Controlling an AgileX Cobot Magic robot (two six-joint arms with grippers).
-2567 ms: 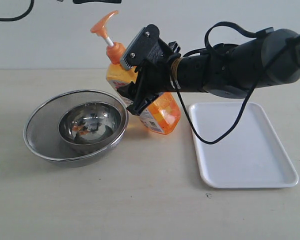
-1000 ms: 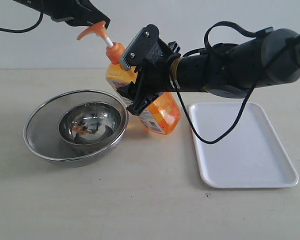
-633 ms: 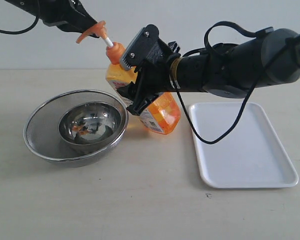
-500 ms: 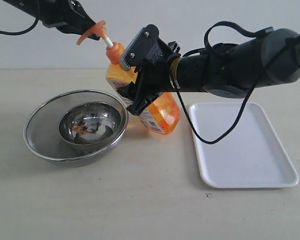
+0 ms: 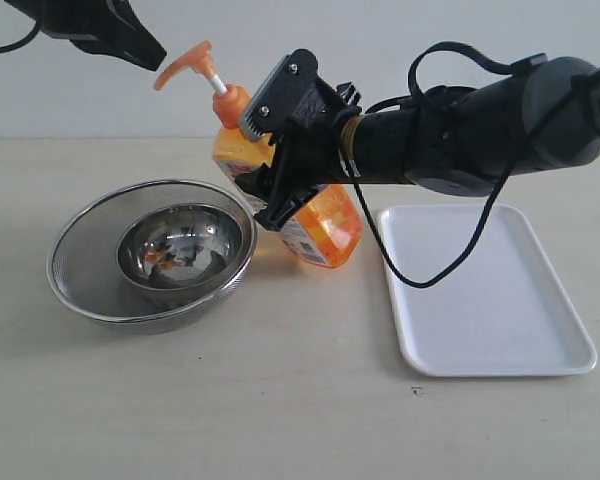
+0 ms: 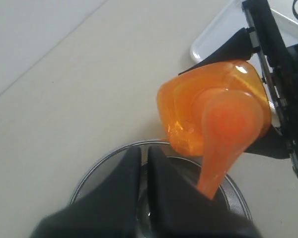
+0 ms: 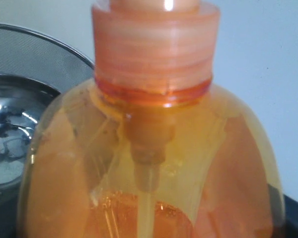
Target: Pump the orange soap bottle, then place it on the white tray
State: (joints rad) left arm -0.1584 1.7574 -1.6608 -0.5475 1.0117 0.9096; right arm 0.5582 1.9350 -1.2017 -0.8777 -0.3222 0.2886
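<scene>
Right gripper (image 5: pixel 272 158) clamped on tilted orange soap bottle (image 5: pixel 327 226), frame centre; left gripper (image 5: pixel 148 55) upper left, jaws together (beside pump head (image 5: pixel 187 62)).

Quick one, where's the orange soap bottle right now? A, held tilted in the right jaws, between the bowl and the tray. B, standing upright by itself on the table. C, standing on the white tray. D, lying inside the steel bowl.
A: the orange soap bottle leans toward the steel bowl, clamped in the right jaws, with the white tray off to its other side.
</scene>
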